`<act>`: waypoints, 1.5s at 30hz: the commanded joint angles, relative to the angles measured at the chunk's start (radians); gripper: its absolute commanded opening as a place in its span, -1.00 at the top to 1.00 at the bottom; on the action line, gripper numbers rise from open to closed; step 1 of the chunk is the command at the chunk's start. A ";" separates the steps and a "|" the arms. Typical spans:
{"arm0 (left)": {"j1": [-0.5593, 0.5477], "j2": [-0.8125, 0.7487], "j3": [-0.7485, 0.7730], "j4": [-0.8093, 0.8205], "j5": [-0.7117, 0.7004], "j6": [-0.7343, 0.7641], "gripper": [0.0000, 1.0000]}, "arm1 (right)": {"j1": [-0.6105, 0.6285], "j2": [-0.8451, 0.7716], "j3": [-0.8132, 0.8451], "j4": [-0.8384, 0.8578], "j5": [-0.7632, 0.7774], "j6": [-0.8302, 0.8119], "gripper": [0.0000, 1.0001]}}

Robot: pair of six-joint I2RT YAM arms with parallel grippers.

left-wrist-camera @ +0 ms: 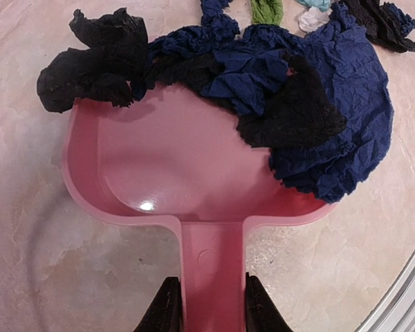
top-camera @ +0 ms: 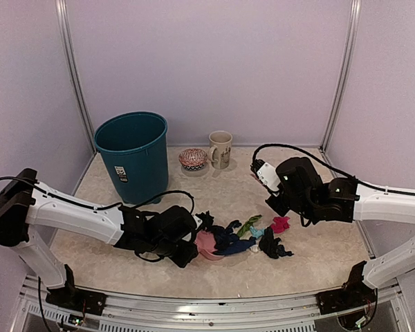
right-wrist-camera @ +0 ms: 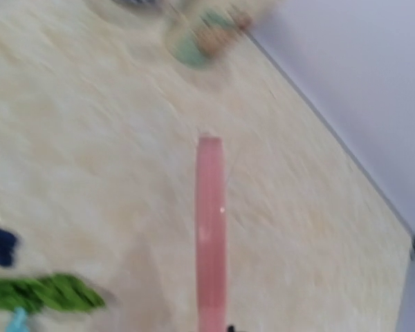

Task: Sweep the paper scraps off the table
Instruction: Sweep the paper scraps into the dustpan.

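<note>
The paper scraps [top-camera: 252, 238] lie in a loose band at the middle of the bench [top-camera: 318, 256], nearer its front edge. The band's long axis runs left to right along that edge. They are crumpled and twisted: black, navy, green, teal, magenta. The navy and black pieces at the band's left end spill over the lip of the pink dustpan [left-wrist-camera: 173, 173], whose mouth faces the band. The left fingers [left-wrist-camera: 167, 310] are partly closed, clamped on the dustpan's handle. The right fingers [top-camera: 275, 205] are shut, seemingly on the pink brush [right-wrist-camera: 210, 228], though that view is blurred.
</note>
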 commanded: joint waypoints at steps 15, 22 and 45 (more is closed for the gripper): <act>-0.050 -0.018 0.028 -0.058 0.045 0.042 1.00 | -0.081 0.058 0.063 -0.423 0.007 0.477 1.00; -0.050 0.010 0.055 -0.060 0.071 0.046 1.00 | -0.066 0.095 0.041 -0.370 -0.180 0.485 1.00; -0.023 0.081 0.073 -0.046 0.069 0.056 1.00 | 0.121 0.300 0.214 -0.237 -0.409 0.420 1.00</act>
